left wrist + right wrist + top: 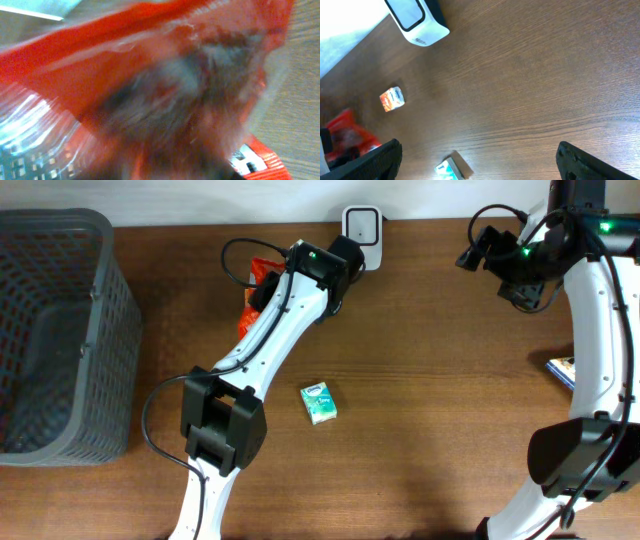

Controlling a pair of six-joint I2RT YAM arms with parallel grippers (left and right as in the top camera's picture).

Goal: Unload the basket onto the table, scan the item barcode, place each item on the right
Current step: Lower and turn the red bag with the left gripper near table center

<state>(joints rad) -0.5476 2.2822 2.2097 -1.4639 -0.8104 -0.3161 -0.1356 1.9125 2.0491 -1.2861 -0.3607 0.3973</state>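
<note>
Grey basket (108, 315) at far left; red packet (262, 272) well outside it.

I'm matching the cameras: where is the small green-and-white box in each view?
Overhead: the small green-and-white box lies mid-table.
Left wrist: not in it.
Right wrist: the box at the bottom edge, left of centre.
Shared landmark: white plastic barcode scanner, top of both.

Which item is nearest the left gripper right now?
The red packet: it fills the left wrist view. The green box lies alone mid-table; the blue item sits at the right edge.
</note>
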